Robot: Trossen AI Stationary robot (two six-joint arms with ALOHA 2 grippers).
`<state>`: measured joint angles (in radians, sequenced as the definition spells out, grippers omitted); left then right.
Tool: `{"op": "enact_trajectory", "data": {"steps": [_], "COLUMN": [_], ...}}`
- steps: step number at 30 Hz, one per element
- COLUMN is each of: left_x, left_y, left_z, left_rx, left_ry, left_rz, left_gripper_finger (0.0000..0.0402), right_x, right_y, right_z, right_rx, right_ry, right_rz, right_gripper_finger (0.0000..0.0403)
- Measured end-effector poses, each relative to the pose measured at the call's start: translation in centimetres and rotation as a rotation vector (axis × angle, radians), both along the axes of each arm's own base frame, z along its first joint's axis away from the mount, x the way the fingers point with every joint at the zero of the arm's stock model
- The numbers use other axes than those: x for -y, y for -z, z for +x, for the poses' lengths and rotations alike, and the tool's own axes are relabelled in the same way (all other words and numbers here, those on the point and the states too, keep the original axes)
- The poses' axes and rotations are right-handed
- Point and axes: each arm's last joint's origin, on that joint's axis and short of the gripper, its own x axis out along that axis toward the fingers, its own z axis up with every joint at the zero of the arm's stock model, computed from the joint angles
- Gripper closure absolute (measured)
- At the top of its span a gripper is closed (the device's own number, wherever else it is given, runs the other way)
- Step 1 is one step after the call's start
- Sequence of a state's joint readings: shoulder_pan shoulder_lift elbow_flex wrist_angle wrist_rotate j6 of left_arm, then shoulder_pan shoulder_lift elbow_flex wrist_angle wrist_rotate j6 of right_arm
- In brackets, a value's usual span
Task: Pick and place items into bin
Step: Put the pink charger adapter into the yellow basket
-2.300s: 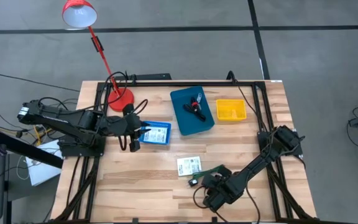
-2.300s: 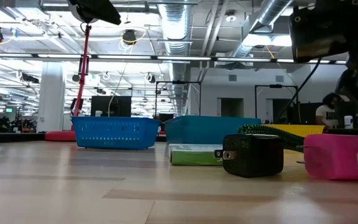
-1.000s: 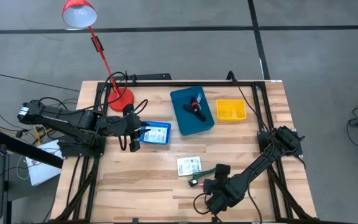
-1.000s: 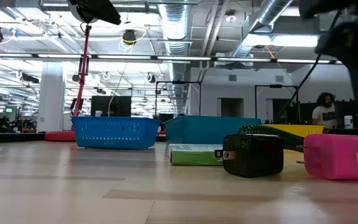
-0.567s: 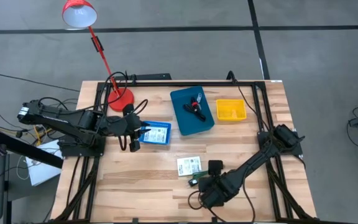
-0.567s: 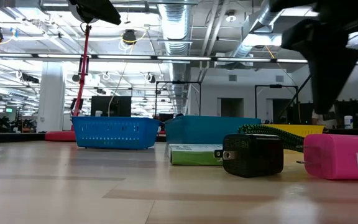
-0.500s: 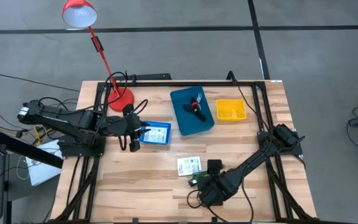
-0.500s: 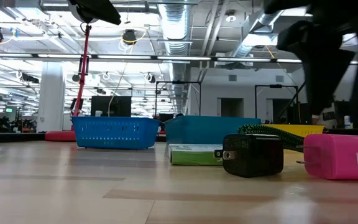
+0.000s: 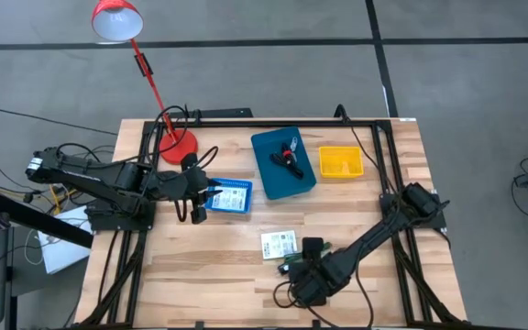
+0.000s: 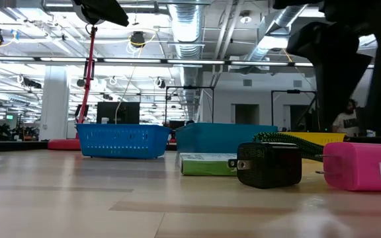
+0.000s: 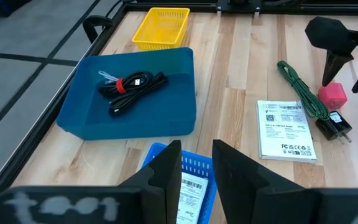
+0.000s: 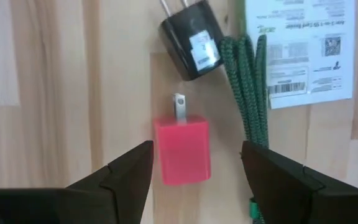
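Observation:
A pink plug lies flat on the wood next to a black charger, a coiled green cord and a white printed packet. My right gripper is open above the pink plug, one finger on each side of it, touching nothing. In the left wrist view it points down over the plug. A black cable with a red tie lies in the blue tray. My left gripper waits open over a small blue basket.
A yellow basket sits right of the blue tray near the far edge. A red desk lamp's base stands at the far left corner. Bare wood lies along the near left part of the table.
My right gripper has moved toward the table's left edge and now stands over the pink plug, still open. The plug, charger, cord and packet have stayed where they were.

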<state>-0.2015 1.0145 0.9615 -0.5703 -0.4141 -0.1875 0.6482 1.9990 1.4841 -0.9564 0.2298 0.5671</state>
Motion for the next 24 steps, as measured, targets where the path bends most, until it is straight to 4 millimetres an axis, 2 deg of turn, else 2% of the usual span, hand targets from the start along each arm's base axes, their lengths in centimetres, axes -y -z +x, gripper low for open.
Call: {"op": "enact_trajectory", "data": {"steps": [6, 24], "left_x": [0.00, 0.00], "left_y": [0.00, 0.01], "left_z": [0.00, 0.00], "left_rx": [-0.001, -0.001], "left_ry": [0.000, 0.000], "left_rz": [0.000, 0.000], "left_gripper_finger": [0.0321, 0.0321], "right_x": [-0.09, -0.22], "right_y": [0.82, 0.68], "right_z": [0.15, 0.32], "right_rx": [-0.025, -0.005], "right_ry": [-0.001, 0.000], "right_rz": [0.005, 0.020], "right_gripper_finger": [0.0163, 0.0163]}}
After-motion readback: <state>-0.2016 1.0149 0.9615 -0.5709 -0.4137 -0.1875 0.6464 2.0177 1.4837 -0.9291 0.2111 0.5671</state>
